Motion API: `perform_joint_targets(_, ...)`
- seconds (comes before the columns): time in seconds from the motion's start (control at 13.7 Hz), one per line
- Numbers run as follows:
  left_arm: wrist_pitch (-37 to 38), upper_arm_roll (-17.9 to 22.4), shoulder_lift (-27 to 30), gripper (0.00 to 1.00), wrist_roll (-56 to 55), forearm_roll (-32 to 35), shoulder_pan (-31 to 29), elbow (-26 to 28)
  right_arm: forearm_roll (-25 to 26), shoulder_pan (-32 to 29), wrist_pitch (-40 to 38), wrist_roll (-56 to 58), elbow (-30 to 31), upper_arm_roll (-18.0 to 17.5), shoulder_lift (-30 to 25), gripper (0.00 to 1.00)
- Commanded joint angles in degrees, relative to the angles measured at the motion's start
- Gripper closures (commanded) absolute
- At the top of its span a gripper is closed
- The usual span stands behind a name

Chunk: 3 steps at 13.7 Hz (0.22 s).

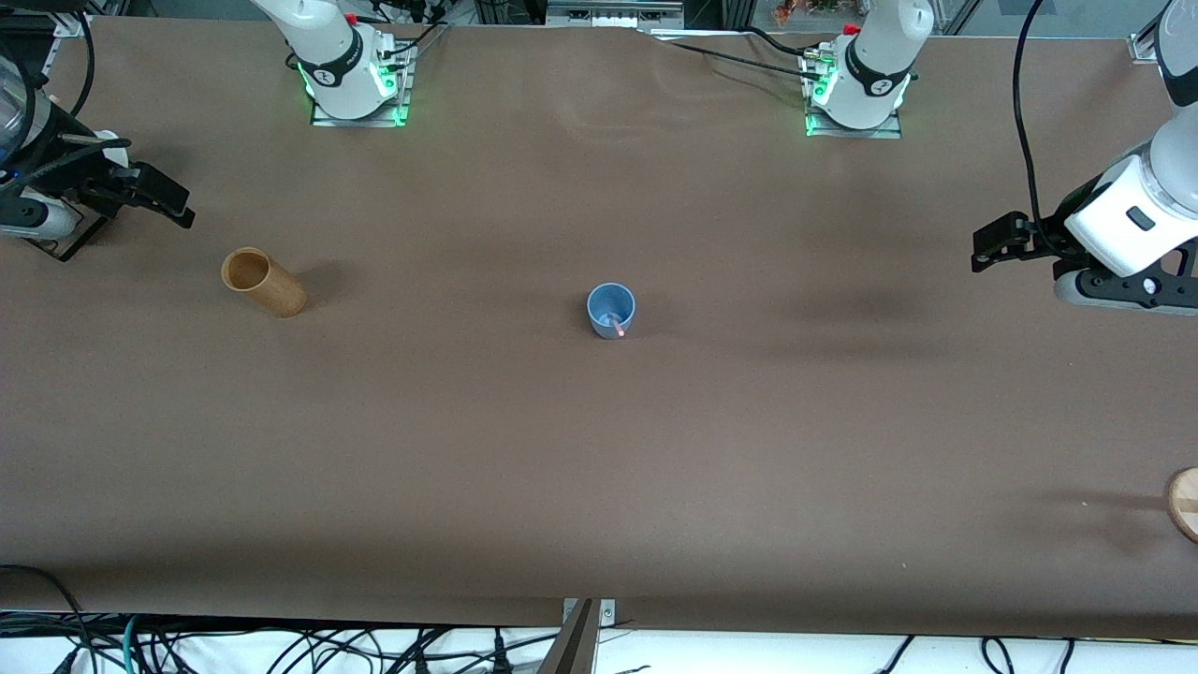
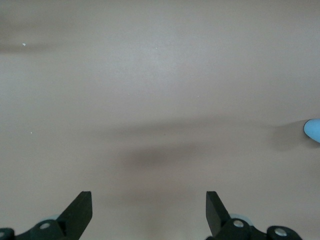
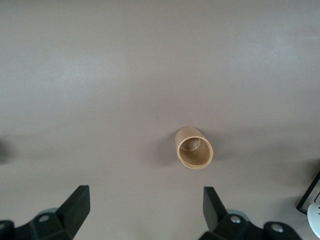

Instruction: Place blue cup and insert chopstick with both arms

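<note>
The blue cup [image 1: 611, 310] stands upright in the middle of the table, with the pink chopstick [image 1: 616, 325] inside it, its tip leaning on the rim nearest the front camera. An edge of the cup shows in the left wrist view [image 2: 313, 130]. My left gripper [image 1: 992, 245] is open and empty, up over the left arm's end of the table; its fingers [image 2: 80, 212] stand wide apart. My right gripper [image 1: 164, 198] is open and empty over the right arm's end; its fingers [image 3: 77, 205] are wide apart too.
A tan bamboo cylinder [image 1: 263, 281] stands toward the right arm's end, also in the right wrist view [image 3: 194, 148]. A round wooden object [image 1: 1184, 503] lies at the table's edge at the left arm's end, nearer the front camera. Cables hang along the front edge.
</note>
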State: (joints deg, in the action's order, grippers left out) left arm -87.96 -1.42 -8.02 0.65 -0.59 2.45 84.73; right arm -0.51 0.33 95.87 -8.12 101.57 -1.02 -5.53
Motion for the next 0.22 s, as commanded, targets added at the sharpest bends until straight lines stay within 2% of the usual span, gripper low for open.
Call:
perform_joint_targets(0.0, -0.81, 0.19, 1.34, 0.0, 0.76, -0.91, -0.17, 1.31, -0.2, 0.2, -1.3, 0.47, -1.38, -0.56, 0.17, 0.0)
perform_joint_targets(0.15, -0.81, 0.19, 1.34, 0.0, 0.76, -0.91, -0.17, 1.22, -0.28, 0.29, -1.64, 0.04, -1.38, -0.47, 0.17, 0.0)
